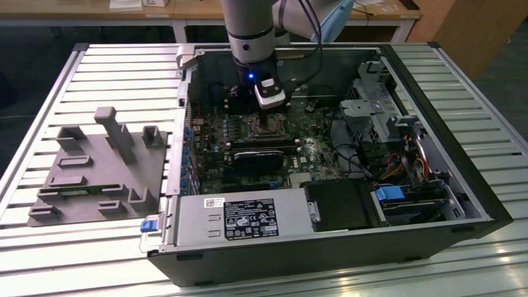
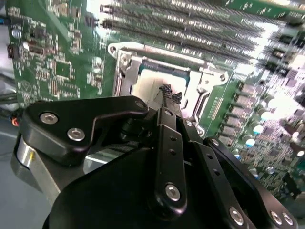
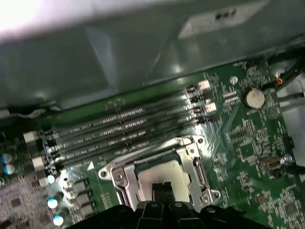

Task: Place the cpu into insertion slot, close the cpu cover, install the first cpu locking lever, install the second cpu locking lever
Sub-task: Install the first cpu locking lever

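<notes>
One gripper (image 2: 167,93) hovering over the insertion slot (image 3: 159,174).
Fingers (image 3: 162,190) pressing together, holding nothing; the cpu (image 2: 150,90) is sitting in the slot, cpu cover (image 3: 188,148) lying around it on the green board (image 3: 248,143).

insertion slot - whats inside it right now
A pale square chip, the cpu, lies inside the insertion slot, with the cpu cover framing it. The gripper hides its near edge, so full seating cannot be confirmed.
</notes>
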